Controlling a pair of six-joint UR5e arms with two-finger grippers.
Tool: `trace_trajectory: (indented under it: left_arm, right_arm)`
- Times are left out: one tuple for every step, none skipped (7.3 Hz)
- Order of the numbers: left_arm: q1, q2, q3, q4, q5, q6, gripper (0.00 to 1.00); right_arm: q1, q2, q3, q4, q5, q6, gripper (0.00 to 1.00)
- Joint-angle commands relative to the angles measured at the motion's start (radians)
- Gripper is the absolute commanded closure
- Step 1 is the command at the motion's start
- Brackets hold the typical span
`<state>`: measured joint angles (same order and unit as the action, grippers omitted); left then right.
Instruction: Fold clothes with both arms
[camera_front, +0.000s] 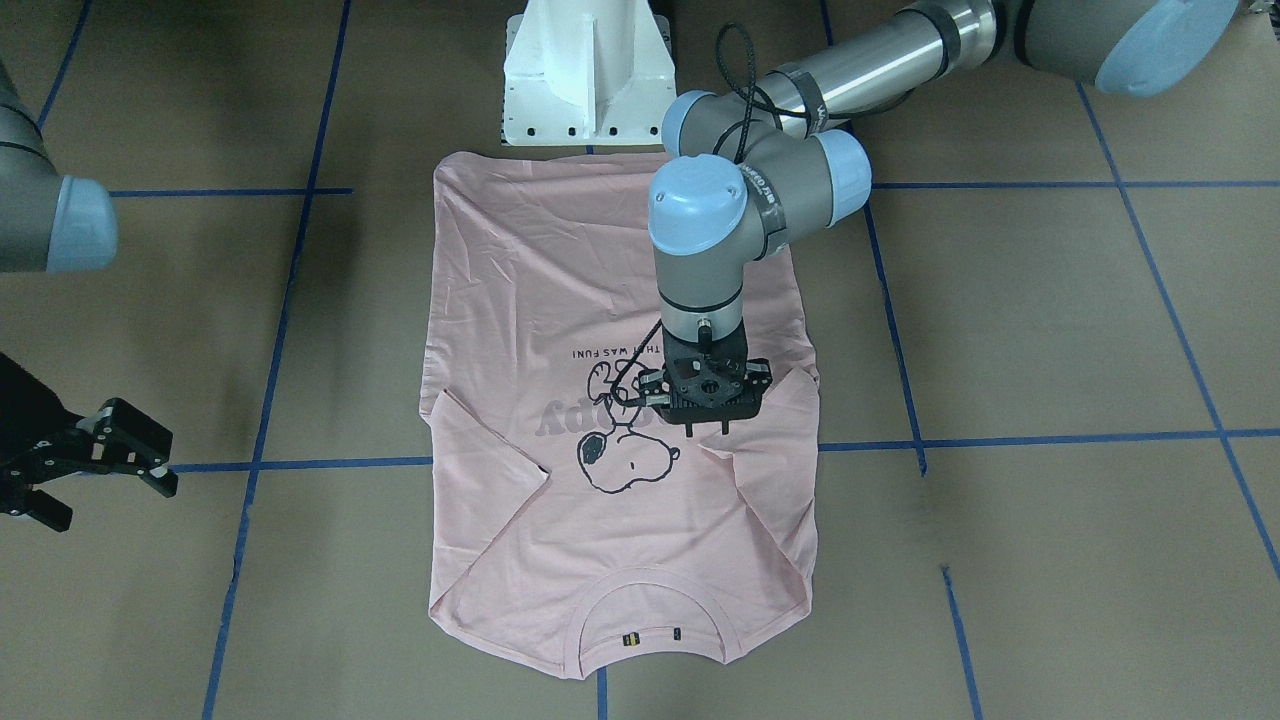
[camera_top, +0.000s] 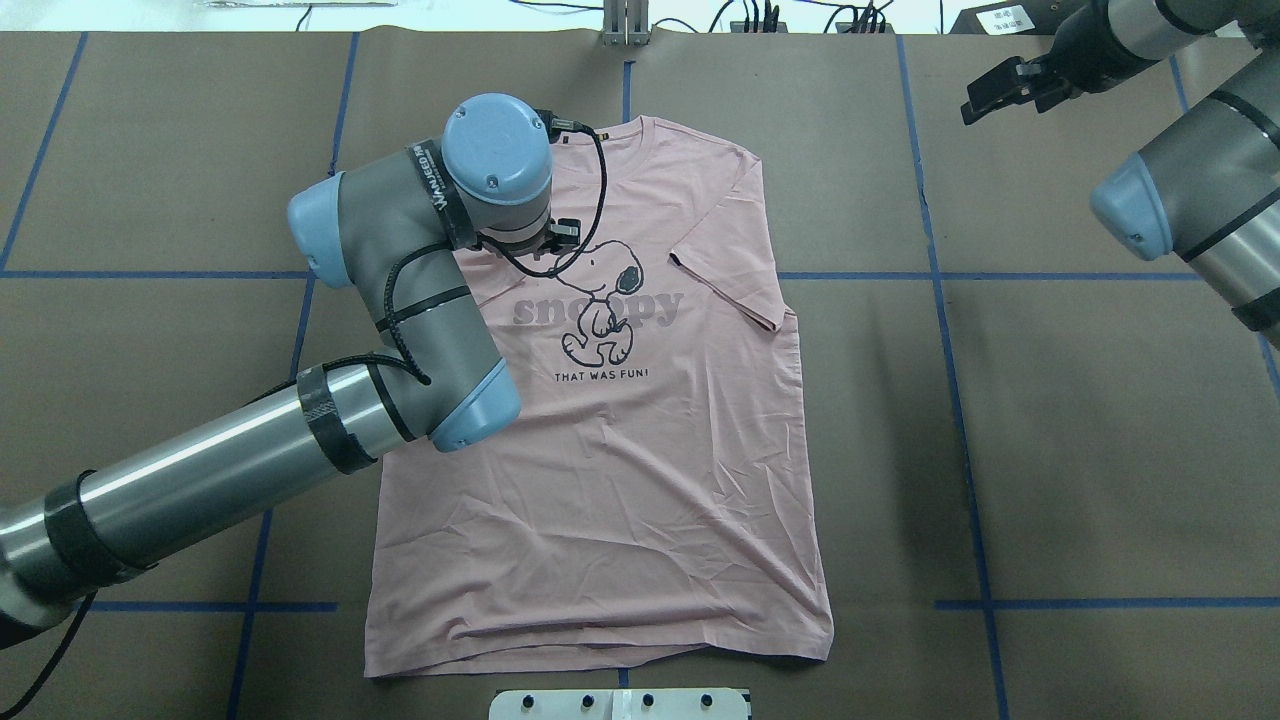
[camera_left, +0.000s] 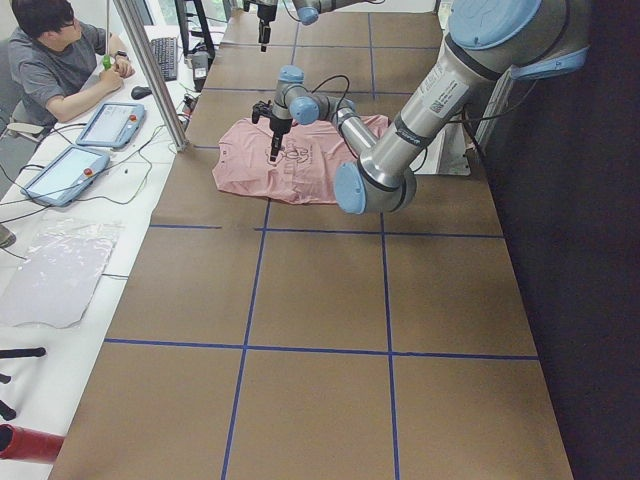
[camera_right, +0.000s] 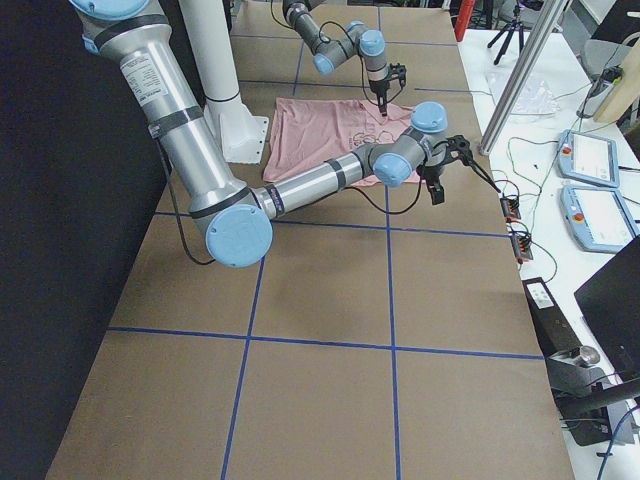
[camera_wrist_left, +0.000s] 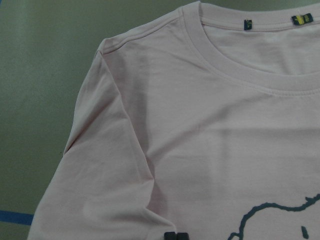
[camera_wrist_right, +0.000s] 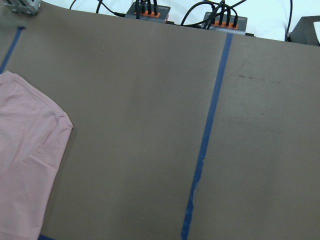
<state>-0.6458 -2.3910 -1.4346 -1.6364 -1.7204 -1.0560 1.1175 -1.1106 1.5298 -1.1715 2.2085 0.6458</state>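
Observation:
The pale pink T-shirt (camera_front: 620, 540) lies flat, print side up, on the brown table, collar toward the operators' side. It also shows in the overhead view (camera_top: 650, 470). Both sleeves are folded inward over the chest. My left gripper (camera_front: 708, 432) points steeply down at the folded left sleeve's hem, beside the Snoopy print. In the left wrist view its tips (camera_wrist_left: 176, 235) are slightly apart above the shirt (camera_wrist_left: 200, 125), and creases run toward them. My right gripper (camera_front: 110, 500) is open and empty, off the shirt over bare table (camera_top: 985, 95).
The white pedestal base (camera_front: 585, 70) stands at the shirt's hem end. Blue tape lines (camera_top: 940, 275) cross the brown table. An operator (camera_left: 60, 60) sits beyond the table's far side with tablets. Cable plugs (camera_wrist_right: 150, 10) line that edge.

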Motion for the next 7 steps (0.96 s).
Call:
trace_trajectory:
  left_arm:
    - [-0.001, 0.155, -0.255, -0.002, -0.044, 0.065, 0.00]
    - [0.002, 0.203, -0.350, -0.003, -0.045, 0.067, 0.00]
    - [0.009, 0.260, -0.430, -0.006, -0.047, 0.061, 0.00]
    - [0.012, 0.319, -0.501, -0.010, -0.068, 0.053, 0.00]
    - [0.021, 0.379, -0.568, -0.013, -0.070, 0.048, 0.00]
    - [0.046, 0.447, -0.623, -0.025, -0.070, -0.032, 0.00]
    - [0.108, 0.505, -0.660, -0.083, -0.062, -0.142, 0.01]
  right_arm:
    - [-0.115, -0.021, 0.123, -0.005, -0.019, 0.261, 0.00]
    - [-0.211, -0.075, 0.224, -0.005, -0.100, 0.366, 0.00]
    - [-0.335, -0.153, 0.353, -0.020, -0.225, 0.482, 0.00]
    - [-0.470, -0.213, 0.469, -0.080, -0.353, 0.602, 0.00]
    - [-0.616, -0.266, 0.562, -0.095, -0.486, 0.750, 0.02]
    - [-0.742, -0.319, 0.614, -0.096, -0.585, 0.841, 0.05]
    - [-0.846, -0.372, 0.657, -0.094, -0.677, 0.950, 0.12]
